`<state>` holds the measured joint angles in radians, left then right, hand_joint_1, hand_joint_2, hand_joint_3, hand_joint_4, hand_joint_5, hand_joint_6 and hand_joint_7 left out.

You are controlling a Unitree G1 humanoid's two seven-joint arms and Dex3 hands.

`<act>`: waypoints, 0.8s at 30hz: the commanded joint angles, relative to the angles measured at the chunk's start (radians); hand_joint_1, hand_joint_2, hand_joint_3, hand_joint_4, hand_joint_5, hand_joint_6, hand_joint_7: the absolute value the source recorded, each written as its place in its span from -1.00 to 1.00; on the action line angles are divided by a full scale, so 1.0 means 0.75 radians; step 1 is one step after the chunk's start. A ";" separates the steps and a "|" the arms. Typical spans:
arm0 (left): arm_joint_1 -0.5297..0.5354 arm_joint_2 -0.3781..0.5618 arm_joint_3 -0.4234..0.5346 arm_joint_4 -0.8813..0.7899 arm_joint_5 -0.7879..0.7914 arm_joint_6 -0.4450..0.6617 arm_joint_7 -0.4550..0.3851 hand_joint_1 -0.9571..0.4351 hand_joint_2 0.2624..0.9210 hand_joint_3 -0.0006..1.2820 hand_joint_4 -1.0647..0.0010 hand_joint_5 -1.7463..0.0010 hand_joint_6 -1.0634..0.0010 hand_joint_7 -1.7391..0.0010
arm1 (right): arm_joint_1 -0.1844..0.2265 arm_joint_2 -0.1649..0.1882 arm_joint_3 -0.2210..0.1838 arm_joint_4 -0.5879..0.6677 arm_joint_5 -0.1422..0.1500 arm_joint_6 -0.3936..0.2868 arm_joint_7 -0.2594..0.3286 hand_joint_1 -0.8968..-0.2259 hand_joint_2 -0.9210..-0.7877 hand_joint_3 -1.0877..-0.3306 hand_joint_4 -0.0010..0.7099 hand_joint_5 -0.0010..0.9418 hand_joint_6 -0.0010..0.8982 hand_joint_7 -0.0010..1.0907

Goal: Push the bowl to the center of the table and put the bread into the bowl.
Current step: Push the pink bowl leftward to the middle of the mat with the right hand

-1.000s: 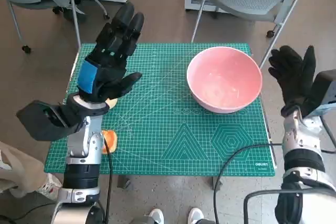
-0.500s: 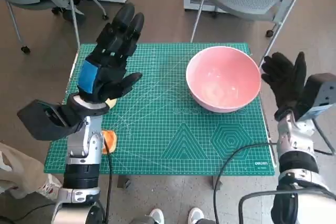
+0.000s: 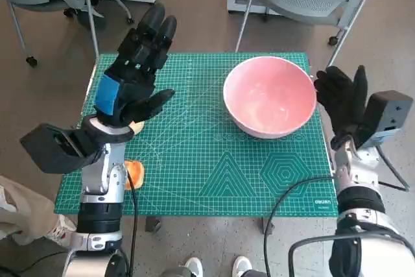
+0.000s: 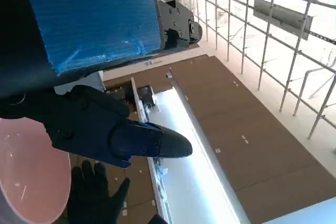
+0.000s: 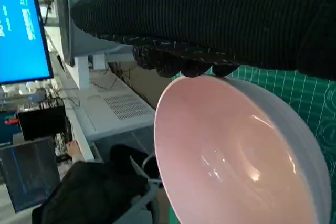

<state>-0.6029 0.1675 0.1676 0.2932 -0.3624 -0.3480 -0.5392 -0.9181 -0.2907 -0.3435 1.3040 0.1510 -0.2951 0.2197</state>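
Left hand (image 3: 134,72): raised above the table's left part, fingers spread, empty; right hand (image 3: 340,102): upright, flat, at the table's right edge.

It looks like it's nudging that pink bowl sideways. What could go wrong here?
The right hand pushes high on the bowl, at its rim, so the bowl may tip or spin instead of sliding. The bread lies at the mat's near edge, partly hidden under the left forearm; the left hand might knock it off.

Pink bowl (image 3: 270,96) upright, empty, mat's far-right; bread (image 3: 134,173) near-left edge, partly hidden.
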 commanded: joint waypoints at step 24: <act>0.018 0.016 -0.007 -0.026 0.006 0.016 0.019 -0.55 1.00 -0.71 0.92 1.00 0.65 0.95 | 0.062 0.102 0.119 0.012 -0.101 -0.052 -0.002 -0.37 -1.00 -0.48 -0.70 -0.95 -0.73 -0.82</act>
<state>-0.5985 0.1744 0.1650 0.2890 -0.3617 -0.3430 -0.5294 -0.9008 -0.2279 -0.2652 1.3037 0.0915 -0.3357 0.2158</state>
